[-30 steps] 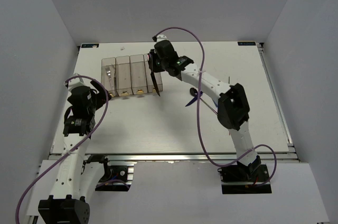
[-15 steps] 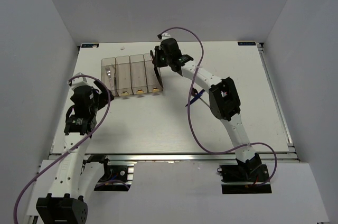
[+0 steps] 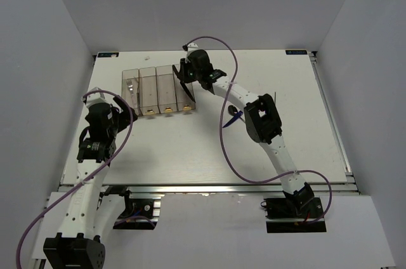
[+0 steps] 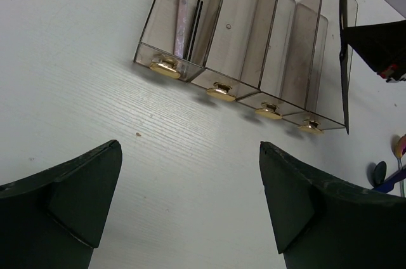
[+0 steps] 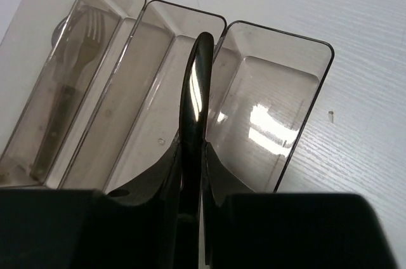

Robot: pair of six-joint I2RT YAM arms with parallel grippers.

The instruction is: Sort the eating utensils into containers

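My right gripper [image 5: 193, 155] is shut on the black knife [image 5: 194, 85] and holds it above the clear bins [image 5: 279, 78], over the wall between the two right-hand ones. In the top view the right gripper [image 3: 184, 74] is at the far right end of the bins [image 3: 157, 91], with the knife [image 3: 188, 91] slanting over the rightmost bin. A silver fork lies in the leftmost bin. My left gripper [image 4: 190, 145] is open and empty, over bare table just before the gold tabs [image 4: 221, 91]. In the top view it [image 3: 122, 112] is at the bins' near left corner.
A blue knife [image 3: 231, 119] and a dark spoon [image 3: 234, 111] lie on the table right of the bins, under the right arm. They also show at the right edge of the left wrist view [image 4: 385, 177]. The purple cable [image 3: 227, 148] loops over the table middle.
My right gripper has drawn slightly left and back with the black knife, which now slants lower over the rightmost bin. The right elbow has swung farther in. The left arm has barely moved.
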